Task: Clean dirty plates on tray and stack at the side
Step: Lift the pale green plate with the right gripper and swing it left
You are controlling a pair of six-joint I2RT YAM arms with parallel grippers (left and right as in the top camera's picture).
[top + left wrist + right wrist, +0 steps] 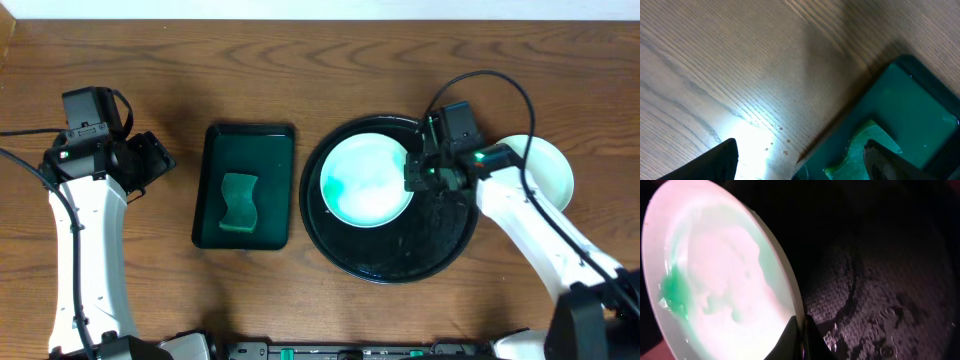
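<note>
A white plate (367, 180) with a green smear on its left side is held up over the upper left of the round black tray (420, 240). My right gripper (415, 172) is shut on the plate's right rim. The right wrist view shows that plate (720, 280) pinched at its edge by the gripper (802, 335) over the wet black tray (880, 280). Another white plate (552, 165) rests on the table right of the tray, partly behind the right arm. My left gripper (158, 162) hangs open left of the green tray, holding nothing.
A rectangular dark green tray (245, 150) holds a green sponge (239, 202) between the left arm and the black tray. In the left wrist view the open gripper (800, 165) straddles that tray's edge (910, 100), with the sponge (865, 145) near the right finger and water drops on the wood.
</note>
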